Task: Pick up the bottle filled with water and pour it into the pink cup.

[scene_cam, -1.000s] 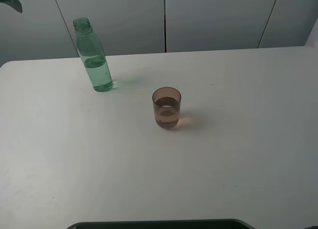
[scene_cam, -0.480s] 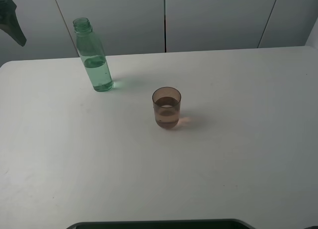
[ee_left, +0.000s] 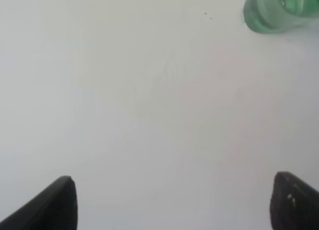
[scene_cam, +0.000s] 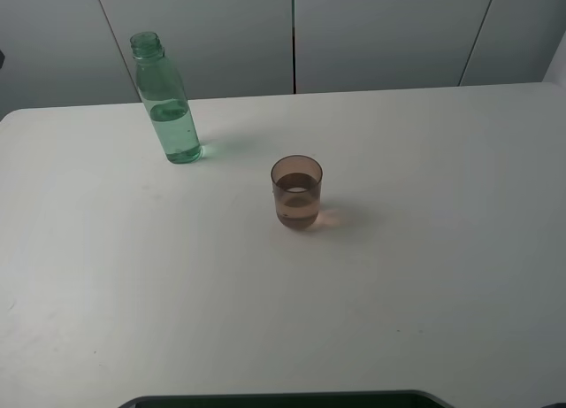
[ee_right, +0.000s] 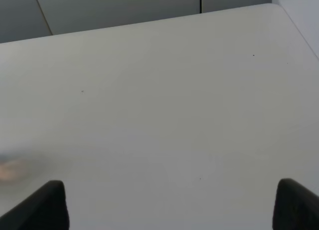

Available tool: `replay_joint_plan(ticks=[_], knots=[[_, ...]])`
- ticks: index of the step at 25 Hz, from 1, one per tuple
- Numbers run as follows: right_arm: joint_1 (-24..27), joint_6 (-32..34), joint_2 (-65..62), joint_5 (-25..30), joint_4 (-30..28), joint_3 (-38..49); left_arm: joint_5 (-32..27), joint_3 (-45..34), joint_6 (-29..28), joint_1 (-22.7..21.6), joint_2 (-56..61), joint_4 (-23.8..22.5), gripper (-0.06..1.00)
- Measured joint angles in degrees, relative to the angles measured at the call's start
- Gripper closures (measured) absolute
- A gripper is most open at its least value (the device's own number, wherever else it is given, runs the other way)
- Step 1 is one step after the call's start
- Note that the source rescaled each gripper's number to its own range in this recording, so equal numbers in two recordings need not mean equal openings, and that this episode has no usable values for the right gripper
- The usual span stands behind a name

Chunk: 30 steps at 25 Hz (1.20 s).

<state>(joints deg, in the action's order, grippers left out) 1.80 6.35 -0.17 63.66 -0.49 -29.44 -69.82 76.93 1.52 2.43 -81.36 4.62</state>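
The bottle [scene_cam: 168,103] is tall, green-tinted and uncapped, about half full of clear liquid, and stands upright at the back left of the white table [scene_cam: 424,275]. Its base shows in the left wrist view [ee_left: 280,9]. The pink cup [scene_cam: 297,192] stands upright near the table's middle with liquid in it. My left gripper [ee_left: 172,205] is open and empty over bare table, apart from the bottle. My right gripper [ee_right: 172,205] is open and empty over the table's right part. Neither gripper shows in the exterior high view.
Grey wall panels [scene_cam: 354,32] stand behind the table's back edge. A dark rim [scene_cam: 283,397] lies along the front edge of the exterior high view. The table's right back corner shows in the right wrist view [ee_right: 274,8].
The dark left arm part seen at the upper left edge of the exterior high view has moved out of that view. The bottle and the cup have not moved.
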Motion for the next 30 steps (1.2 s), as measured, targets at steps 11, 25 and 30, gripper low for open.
replay_joint_plan(ticks=[11, 25, 30], knots=[[0.0, 0.0, 0.0, 0.0, 0.0, 0.0, -0.1, -22.3, 1.9, 0.0, 23.1, 2.9, 0.01], [0.0, 0.0, 0.0, 0.0, 0.0, 0.0, 1.0, -44.8, 6.1, 0.0, 52.6, 2.9, 0.01], [0.0, 0.0, 0.0, 0.0, 0.0, 0.0, 4.9, -45.7, 6.3, 0.0, 59.7, 3.1, 0.01]])
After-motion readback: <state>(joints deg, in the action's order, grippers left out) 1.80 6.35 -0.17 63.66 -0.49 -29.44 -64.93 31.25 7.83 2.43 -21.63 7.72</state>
